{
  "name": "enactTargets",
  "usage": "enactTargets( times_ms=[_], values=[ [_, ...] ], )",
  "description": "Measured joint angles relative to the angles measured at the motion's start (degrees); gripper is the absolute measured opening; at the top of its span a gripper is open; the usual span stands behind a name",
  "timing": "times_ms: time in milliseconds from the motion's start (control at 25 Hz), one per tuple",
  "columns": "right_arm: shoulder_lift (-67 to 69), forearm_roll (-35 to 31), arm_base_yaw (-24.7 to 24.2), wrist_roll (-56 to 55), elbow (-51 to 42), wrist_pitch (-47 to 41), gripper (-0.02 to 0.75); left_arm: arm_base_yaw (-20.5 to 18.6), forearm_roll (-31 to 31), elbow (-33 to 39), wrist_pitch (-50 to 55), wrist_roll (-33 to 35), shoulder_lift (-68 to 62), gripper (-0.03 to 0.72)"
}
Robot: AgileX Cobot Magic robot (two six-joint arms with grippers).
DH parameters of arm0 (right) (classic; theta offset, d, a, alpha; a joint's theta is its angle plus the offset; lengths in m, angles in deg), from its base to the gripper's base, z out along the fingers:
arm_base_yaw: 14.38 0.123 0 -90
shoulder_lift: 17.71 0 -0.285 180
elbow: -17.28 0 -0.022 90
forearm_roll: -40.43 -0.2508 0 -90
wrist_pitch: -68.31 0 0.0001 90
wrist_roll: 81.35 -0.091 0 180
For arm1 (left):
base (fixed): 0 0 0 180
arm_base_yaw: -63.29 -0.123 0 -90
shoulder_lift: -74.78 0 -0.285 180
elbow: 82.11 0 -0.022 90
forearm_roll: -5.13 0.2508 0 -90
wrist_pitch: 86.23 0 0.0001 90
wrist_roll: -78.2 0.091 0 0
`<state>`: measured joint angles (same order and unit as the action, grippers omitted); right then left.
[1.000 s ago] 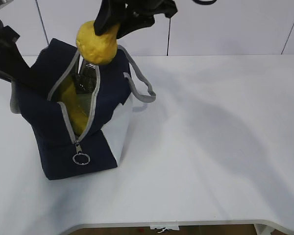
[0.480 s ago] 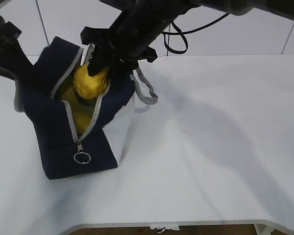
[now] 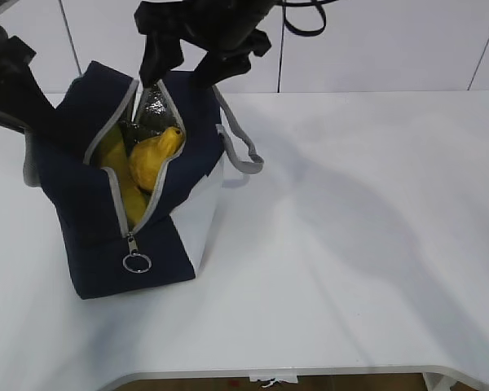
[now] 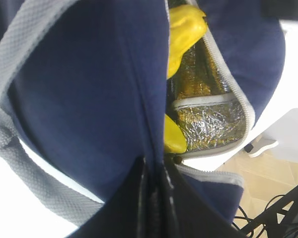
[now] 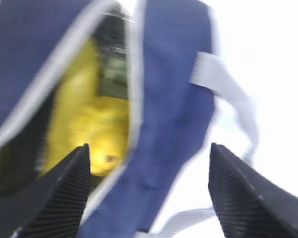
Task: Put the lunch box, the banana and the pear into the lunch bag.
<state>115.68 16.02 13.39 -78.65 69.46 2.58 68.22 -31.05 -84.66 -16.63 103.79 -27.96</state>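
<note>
The navy lunch bag (image 3: 81, 204) stands at the table's left with its zipper open and silver lining (image 4: 208, 119) showing. The yellow pear (image 3: 156, 153) lies loose in the opening, its narrow top pointing right, and shows blurred in the right wrist view (image 5: 104, 134). The banana (image 3: 116, 159) lies beside it inside the bag. The lunch box is hidden. My right gripper (image 3: 179, 80) hangs open just above the opening, holding nothing (image 5: 149, 148). My left gripper (image 4: 154, 168) is shut on the bag's navy fabric at its far-left edge (image 3: 33, 114).
Grey webbing handles (image 3: 240, 151) hang off the bag's right side. A ring pull (image 3: 135, 262) dangles at the zipper's front end. The white table (image 3: 350, 228) stretches to the right and front of the bag, with a white wall behind.
The right gripper lowered the pear into the bag's opening, let it go, opened wide and rose. The pear now rests inside. The left gripper kept its hold.
</note>
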Motion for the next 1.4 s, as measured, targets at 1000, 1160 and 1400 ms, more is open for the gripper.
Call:
enactTargets(
  times_ms=[1000,1160,1400],
  values=[
    [4.83,12.89,0.0,-4.73,2.71,-5.9,0.02,0.0,-7.3,0.0,0.0,0.0,0.0,0.006],
    [4.0,15.33,0.0,-4.52,2.71,-6.04,0.004,1.35,-15.28,0.0,-0.55,0.0,0.0,0.006],
    [-2.57,19.23,0.0,-5.67,0.55,-7.03,0.003,7.13,-19.7,0.0,-4.78,0.04,0.0,0.006]
  ],
)
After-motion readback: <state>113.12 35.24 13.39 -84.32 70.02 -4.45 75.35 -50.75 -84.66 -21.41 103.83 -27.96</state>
